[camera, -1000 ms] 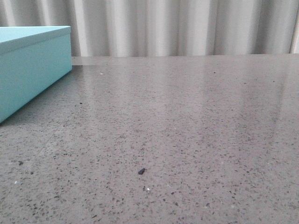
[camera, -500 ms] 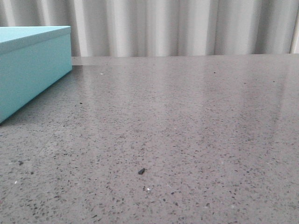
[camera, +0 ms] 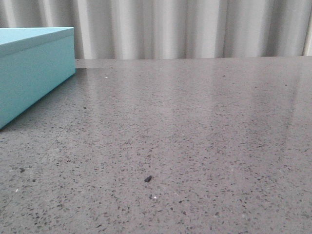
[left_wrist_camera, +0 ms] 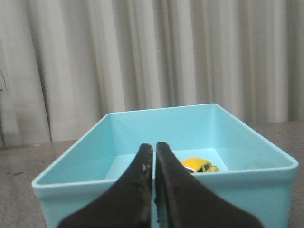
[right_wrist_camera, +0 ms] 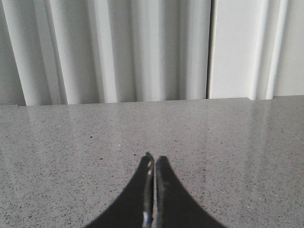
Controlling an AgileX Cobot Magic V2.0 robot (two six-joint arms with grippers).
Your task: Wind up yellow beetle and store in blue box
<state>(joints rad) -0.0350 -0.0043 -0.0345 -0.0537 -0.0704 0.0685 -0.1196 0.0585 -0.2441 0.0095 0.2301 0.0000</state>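
Observation:
The blue box [camera: 34, 73] stands at the table's far left in the front view, only its corner showing. In the left wrist view the same blue box [left_wrist_camera: 237, 190] is open-topped, and the yellow beetle [left_wrist_camera: 199, 166] lies inside on its floor, partly hidden by the near wall. My left gripper [left_wrist_camera: 154, 147] is shut and empty, its tips just outside the box's near wall. Over bare table, my right gripper [right_wrist_camera: 155, 159] is shut with nothing in it. Neither gripper shows in the front view.
The grey speckled tabletop [camera: 195, 136] stretches to the right of the box. A pale pleated curtain [camera: 195, 29] hangs behind the table's far edge. A small dark speck [camera: 147, 179] lies on the table near the front.

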